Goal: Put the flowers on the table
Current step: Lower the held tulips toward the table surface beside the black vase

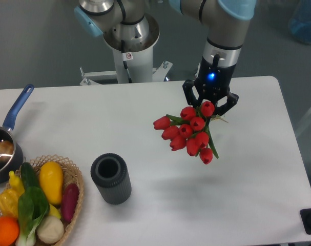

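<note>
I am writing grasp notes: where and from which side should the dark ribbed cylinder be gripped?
Judging by its pose, grip the dark ribbed cylindrical holder across its side walls, coming from above: it stands upright with its open mouth up, apart from the woven wicker basket.

tulip bunch (189,132) 1, about 9 buds | cylinder (111,178) 1 | basket (73,175) 1 | saucepan (5,148) 1 | orange (3,230) 1

Grey floor (37,46) lies behind — a translucent blue container (304,23) sits at the upper right.
</note>
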You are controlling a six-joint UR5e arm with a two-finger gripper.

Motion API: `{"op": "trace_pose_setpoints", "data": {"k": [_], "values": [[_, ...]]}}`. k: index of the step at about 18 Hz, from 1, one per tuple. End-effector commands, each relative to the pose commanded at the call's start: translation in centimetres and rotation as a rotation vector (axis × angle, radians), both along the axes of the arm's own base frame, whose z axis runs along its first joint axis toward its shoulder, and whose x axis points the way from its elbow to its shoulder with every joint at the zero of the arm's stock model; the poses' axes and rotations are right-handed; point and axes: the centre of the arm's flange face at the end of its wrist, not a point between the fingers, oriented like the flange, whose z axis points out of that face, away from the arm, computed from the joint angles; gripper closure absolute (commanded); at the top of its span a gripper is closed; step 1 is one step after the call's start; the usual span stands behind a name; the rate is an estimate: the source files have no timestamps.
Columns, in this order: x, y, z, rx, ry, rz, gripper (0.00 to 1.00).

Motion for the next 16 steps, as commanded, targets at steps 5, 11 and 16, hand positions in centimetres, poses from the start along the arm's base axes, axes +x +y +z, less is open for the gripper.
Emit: {"op": "trace_pose_setpoints", "data": {"k": [5,11,16], "values": [[1.1,1.5,-1.5,-0.122,0.036,-0.033,0.64],[0.9,1.8,-2.5,-0.138,0.023,-0.036,0.64],[1.4,1.9,-3.3,-0.184,0.023,-0.046,0.64]]}}
